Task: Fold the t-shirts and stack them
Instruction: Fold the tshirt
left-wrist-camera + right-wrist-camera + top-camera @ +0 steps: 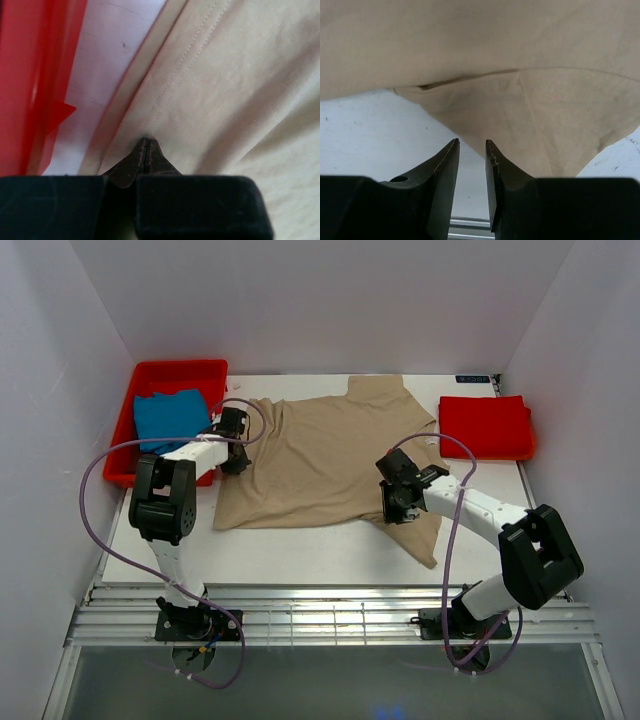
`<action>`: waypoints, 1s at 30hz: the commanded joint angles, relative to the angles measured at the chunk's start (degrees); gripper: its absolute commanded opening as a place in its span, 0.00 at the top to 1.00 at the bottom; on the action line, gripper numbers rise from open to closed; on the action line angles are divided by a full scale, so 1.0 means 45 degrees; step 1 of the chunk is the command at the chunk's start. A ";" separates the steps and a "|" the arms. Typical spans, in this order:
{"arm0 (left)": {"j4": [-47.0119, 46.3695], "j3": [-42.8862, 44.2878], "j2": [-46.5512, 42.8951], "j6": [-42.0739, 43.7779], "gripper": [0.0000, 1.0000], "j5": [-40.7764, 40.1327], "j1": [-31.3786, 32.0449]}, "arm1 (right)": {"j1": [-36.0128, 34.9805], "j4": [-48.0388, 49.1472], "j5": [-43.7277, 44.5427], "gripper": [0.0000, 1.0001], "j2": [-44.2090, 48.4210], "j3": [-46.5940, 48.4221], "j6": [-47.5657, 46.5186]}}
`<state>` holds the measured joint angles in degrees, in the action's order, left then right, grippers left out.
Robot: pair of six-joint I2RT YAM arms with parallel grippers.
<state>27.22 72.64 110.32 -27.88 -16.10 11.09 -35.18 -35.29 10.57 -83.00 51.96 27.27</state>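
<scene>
tan t-shirt [320, 455] is limp and light; left gripper [145, 146] clenched, likely pinching its 9 o'clock edge, right gripper [472, 143] released, should grab 4 o'clock edge.

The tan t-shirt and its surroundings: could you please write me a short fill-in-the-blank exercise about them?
1. The blue t-shirt lies in the red ____.
2. The left gripper is ____ on the tan t-shirt.
3. The right gripper is ____, holding nothing.
4. The folded t-shirt at the table's far right is ____.
Missing words: tray; shut; open; red.
</scene>
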 commanded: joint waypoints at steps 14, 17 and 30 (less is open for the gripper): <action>-0.0053 -0.0928 -0.1215 -0.0211 1.00 -0.0349 -0.0160 | 0.1391 0.1532 0.1109 0.66 -0.0539 -0.0160 -0.0219; -0.0034 -0.0850 -0.1235 -0.0153 1.00 -0.0290 -0.0160 | 0.1450 0.1865 0.1050 0.66 -0.0831 -0.0259 -0.0375; 0.0005 -0.0772 -0.1411 0.0121 1.00 -0.0446 -0.0160 | 0.1470 0.2510 0.0660 0.84 -0.1380 -0.0375 -0.0727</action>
<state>26.76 68.93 107.37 -28.03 -17.21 10.61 -28.71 -26.00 13.63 -89.65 50.74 24.67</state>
